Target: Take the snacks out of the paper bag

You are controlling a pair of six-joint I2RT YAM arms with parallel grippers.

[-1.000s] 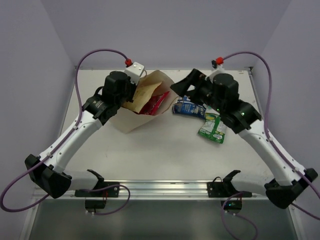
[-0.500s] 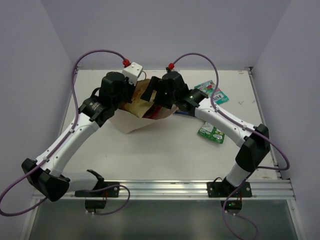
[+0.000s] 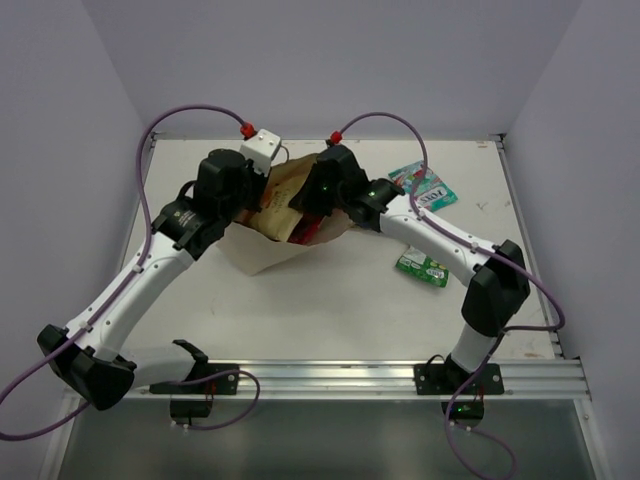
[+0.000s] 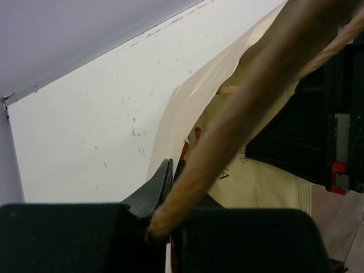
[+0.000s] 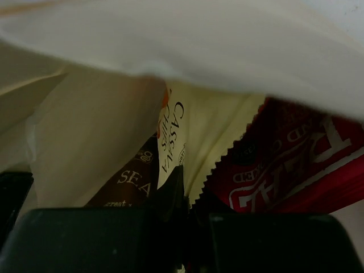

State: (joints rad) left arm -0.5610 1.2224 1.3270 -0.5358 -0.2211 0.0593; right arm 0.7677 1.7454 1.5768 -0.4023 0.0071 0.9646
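Nearest the arm bases, a green packet (image 3: pixel 422 266) lies flat on the table (image 3: pixel 330 310), already out of the bag. Just beyond it to the left, the paper bag (image 3: pixel 258 248) slumps on the table with its mouth facing the far right.

The left hand (image 4: pixel 172 177) is narrow and pinches the bag by its paper rim (image 4: pixel 267 74), holding the upper wall up. Paper this thin would likely sag shut if released, so that hold matters.

The right hand (image 5: pixel 185 192) is deep in the mouth. Its fingers are drawn close together on the lower edge of the cassava chip bag (image 5: pixel 177 128), and the red "REAL" bag (image 5: pixel 296 165) lies just beside it. Both are probably light, slick, crinkly foil with brittle contents. The crimped seam looks like the place to pinch, not the puffed belly.

Farthest off, a teal-pink packet (image 3: pixel 424 186) lies on the table.
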